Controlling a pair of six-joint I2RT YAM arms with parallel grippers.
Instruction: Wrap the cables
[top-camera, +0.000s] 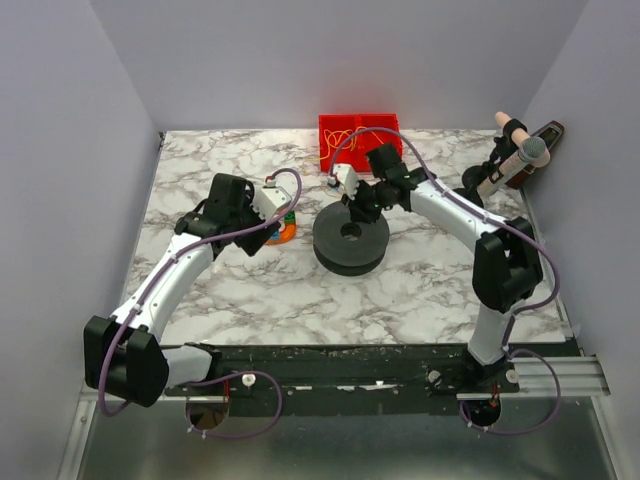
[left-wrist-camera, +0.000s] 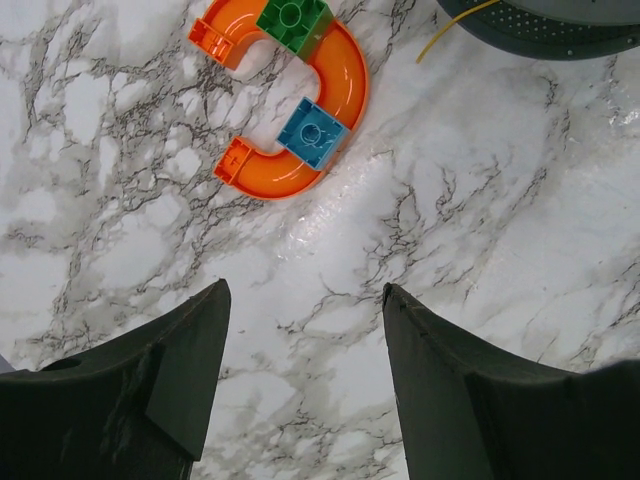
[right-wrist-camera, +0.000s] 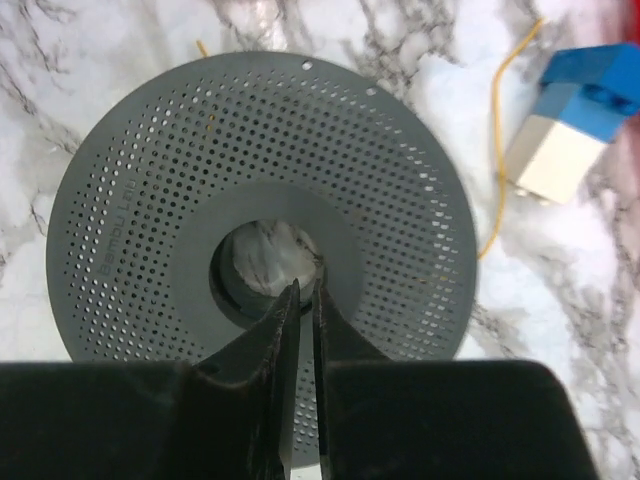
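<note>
A thin yellow cable (right-wrist-camera: 495, 150) lies on the marble just behind the dark grey perforated spool (right-wrist-camera: 150, 200), and one end of it shows by the spool's rim (left-wrist-camera: 455, 28) in the left wrist view. More yellow cables (top-camera: 343, 138) lie looped in the red bin (top-camera: 375, 128) at the back. My right gripper (right-wrist-camera: 305, 288) hangs over the spool's (top-camera: 350, 245) centre hole, its fingers drawn together to a thin slit with nothing seen between them. My left gripper (left-wrist-camera: 305, 300) is open over bare marble, left of the spool.
An orange curved toy track (left-wrist-camera: 335, 75) carrying a green and a blue brick lies just ahead of the left gripper. A blue-and-white block (right-wrist-camera: 565, 130) sits beside the spool. A microphone-like tool (top-camera: 520, 155) stands at the back right.
</note>
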